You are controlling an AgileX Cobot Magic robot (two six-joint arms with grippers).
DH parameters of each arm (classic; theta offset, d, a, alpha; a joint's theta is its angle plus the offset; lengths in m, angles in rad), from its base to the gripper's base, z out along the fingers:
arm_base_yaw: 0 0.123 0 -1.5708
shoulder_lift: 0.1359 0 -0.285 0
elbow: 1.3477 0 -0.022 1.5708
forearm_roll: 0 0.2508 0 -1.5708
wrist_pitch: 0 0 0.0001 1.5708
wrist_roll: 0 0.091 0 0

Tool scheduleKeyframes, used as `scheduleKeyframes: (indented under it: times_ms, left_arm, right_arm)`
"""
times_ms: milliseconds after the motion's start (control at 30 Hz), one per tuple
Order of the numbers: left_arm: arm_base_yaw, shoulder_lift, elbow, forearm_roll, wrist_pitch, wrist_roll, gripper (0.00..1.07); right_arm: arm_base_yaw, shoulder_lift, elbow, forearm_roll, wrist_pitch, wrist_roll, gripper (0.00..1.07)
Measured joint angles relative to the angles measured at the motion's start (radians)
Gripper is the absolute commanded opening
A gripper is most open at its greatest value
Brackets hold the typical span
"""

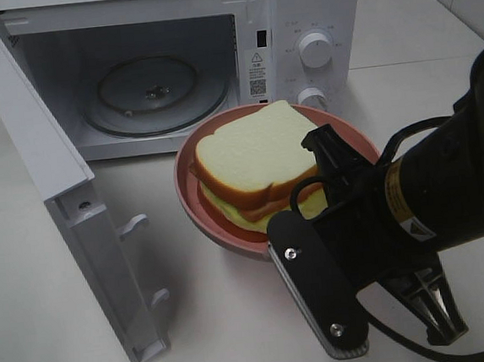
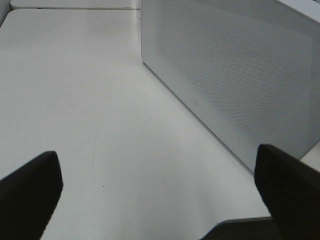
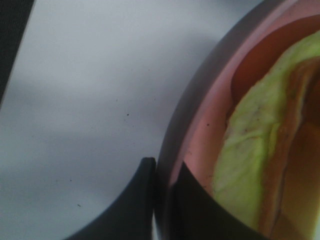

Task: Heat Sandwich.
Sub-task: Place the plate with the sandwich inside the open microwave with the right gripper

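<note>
right gripper [image 3: 164,166] pinches plate [image 3: 199,125] rim; sandwich [image 1: 256,150] flat

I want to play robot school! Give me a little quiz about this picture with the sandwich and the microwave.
1. Is the sandwich inside the microwave or outside it?
2. True or false: the microwave's door is shut.
3. What is the right gripper pinching? A the sandwich, B the plate's rim, C nothing at all.

Key: 1 outside, in front of it; 2 false, it stands wide open; 3 B.
</note>
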Motion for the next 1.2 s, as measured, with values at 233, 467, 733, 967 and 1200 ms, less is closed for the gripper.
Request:
scheduleKeyframes:
  times_ms: [233,467,733,967,1200]
  left_arm:
    - [0.0,0.0,0.0,0.0,0.0,0.0,0.98]
    - [0.0,0.0,0.0,0.0,0.0,0.0,0.98]
    - [0.0,0.0,0.0,0.0,0.0,0.0,0.98]
    - [0.0,0.0,0.0,0.0,0.0,0.0,0.98]
    - [0.0,0.0,0.0,0.0,0.0,0.0,0.98]
  right_arm:
    - [-0.088,0.0,0.01,0.018,-0.071,-0.188,0.0]
    - [-0.173,0.0,0.01,0.146,-0.096,-0.448,0.0]
    - [-0.307,0.0,0.01,0.358,-0.096,-0.808,0.0]
    - [-0.35,0.0,0.01,0.44,-0.102,-0.939,0.0]
    - [-0.339,0.0,0.01,0.446,-0.11,-0.946,0.0]
